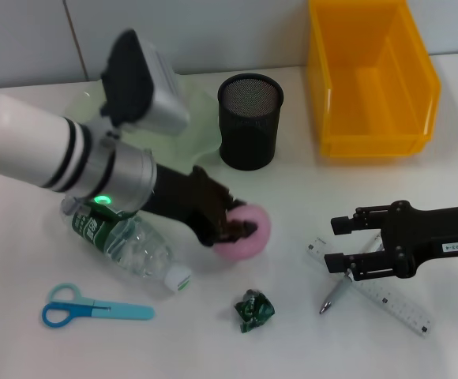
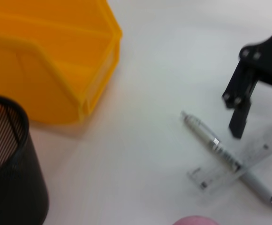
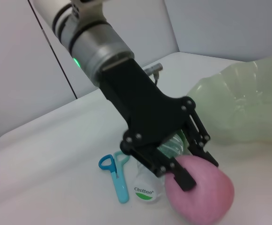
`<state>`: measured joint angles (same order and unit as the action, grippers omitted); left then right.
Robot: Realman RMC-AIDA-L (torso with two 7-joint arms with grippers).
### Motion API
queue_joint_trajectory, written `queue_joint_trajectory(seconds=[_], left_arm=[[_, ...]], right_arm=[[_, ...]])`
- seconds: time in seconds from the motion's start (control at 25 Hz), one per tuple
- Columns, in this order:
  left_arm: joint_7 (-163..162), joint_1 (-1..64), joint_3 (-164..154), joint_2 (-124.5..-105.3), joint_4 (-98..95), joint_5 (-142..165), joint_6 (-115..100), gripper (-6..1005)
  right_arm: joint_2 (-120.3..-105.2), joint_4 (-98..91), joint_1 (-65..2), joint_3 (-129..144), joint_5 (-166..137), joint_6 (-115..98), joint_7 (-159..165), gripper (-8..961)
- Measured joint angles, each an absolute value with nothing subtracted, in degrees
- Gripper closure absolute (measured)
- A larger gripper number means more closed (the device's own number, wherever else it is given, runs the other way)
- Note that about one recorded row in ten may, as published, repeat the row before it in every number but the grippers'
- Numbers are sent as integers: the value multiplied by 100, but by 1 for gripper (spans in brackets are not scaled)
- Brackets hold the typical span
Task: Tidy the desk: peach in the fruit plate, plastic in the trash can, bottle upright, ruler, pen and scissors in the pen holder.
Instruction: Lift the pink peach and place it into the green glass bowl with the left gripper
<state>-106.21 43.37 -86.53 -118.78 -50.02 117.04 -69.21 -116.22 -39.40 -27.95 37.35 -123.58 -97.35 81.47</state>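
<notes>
Gripping the peach [image 1: 246, 234], the left gripper [image 1: 237, 229] has its black fingers [image 3: 185, 176] clamped on the pink fruit, which is held above the table [image 1: 24, 347] just in front of the pen holder [image 1: 249, 120]. The holder, a black mesh cup, stands upright near the middle of the far side. Just left of the holder, partly behind the left arm, lies the pale green fruit plate [image 1: 193, 118]. To the holder's right stands the yellow bin [image 1: 369, 79], open side up.

Left of the peach and nearer than the holder, the bottle [image 1: 126, 245] lies on its side under the left arm, its white cap [image 1: 178, 278] pointing toward the near edge. The blue scissors [image 1: 95, 308] lie flat farther left and nearer still, well apart from the holder. A crumpled green plastic [image 1: 253, 309] wad rests in front of the peach, on the side away from the holder.

Well to the holder's right and nearer, the right gripper [image 1: 347, 243] hovers with its fingers spread apart, holding nothing. Beneath it the clear ruler [image 1: 371, 288] and the pen [image 1: 333, 296] lie crossed on the table, the pen resting over the ruler in the left wrist view. The right fingertips do not touch the ruler.
</notes>
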Motion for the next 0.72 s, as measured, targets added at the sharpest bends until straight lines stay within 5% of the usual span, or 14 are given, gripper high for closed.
queue_joint_trajectory(seconds=[0.72], left_arm=[[-9485, 3385, -6921, -11869, -4850, 9037, -6481, 796]], right_arm=[[-11663, -3936, -2773, 3735, -12357, -9729, 8132, 224]])
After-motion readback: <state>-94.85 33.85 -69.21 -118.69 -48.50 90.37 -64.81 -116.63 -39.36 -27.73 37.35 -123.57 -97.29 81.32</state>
